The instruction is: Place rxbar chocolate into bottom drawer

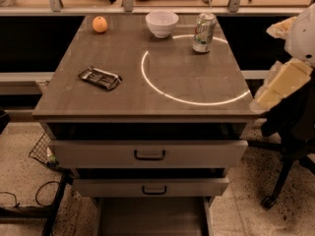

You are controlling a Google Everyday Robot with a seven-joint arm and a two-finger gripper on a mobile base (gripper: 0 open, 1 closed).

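The rxbar chocolate (100,77) lies flat on the left side of the grey cabinet top, in a dark crinkled wrapper. The bottom drawer (152,216) is pulled out at the foot of the cabinet; its plain grey floor shows nothing in it. My gripper (266,98) is at the right edge of the view, on the end of the pale arm. It hangs beside the cabinet's front right corner, far from the bar and well above the bottom drawer.
On the cabinet top stand an orange (100,24), a white bowl (162,23) and a green soda can (204,32). The two upper drawers (149,154) with dark handles stand slightly out. A dark chair base (283,181) is at the right and a wire basket (43,151) at the left.
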